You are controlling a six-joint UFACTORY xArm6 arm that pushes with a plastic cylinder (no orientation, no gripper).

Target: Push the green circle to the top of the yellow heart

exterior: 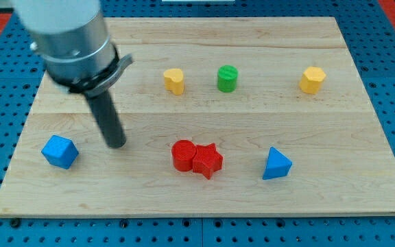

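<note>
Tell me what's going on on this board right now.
A robot arm with a dark rod is set to push the green circle above a yellow heart. My tip sits at the view's left, beside the blue cube, touching no block. Two yellow blocks flank the circle; which is the heart is unclear.

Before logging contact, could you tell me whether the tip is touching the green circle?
No, my tip rests at the view's left beside the blue cube, far from the green circle.
</note>
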